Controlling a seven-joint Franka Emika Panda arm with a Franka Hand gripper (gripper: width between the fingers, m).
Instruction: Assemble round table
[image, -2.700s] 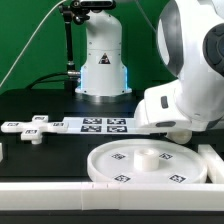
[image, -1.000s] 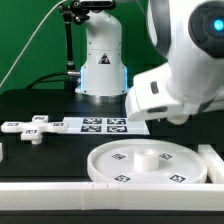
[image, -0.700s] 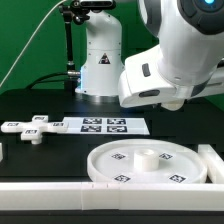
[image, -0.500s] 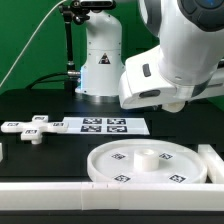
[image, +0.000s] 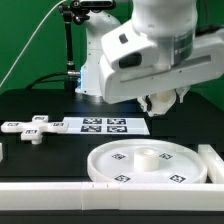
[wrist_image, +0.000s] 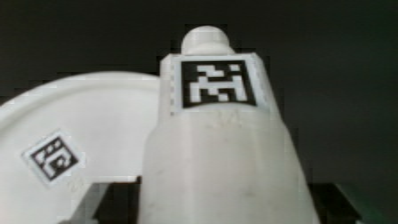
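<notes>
Now you see the fingers (wrist_image: 107, 205) clamped on the leg (wrist_image: 222, 150), above the counter (image: 40, 105). In the exterior view, the round disc (image: 105, 168) lies at 6 o'clock from it and the cross piece (image: 30, 128) at 9 o'clock.

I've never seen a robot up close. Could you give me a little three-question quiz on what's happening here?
1. True or false: the cross-shaped piece lies on the round disc.
2. What does the end effector hold? A) the leg B) a screwdriver C) nothing
3. Has the leg been set on the round disc yet?

Key: 1 false, it lies apart on the black tabletop. 2 A. 3 No, it is off the disc, in the end effector's grip.
</notes>
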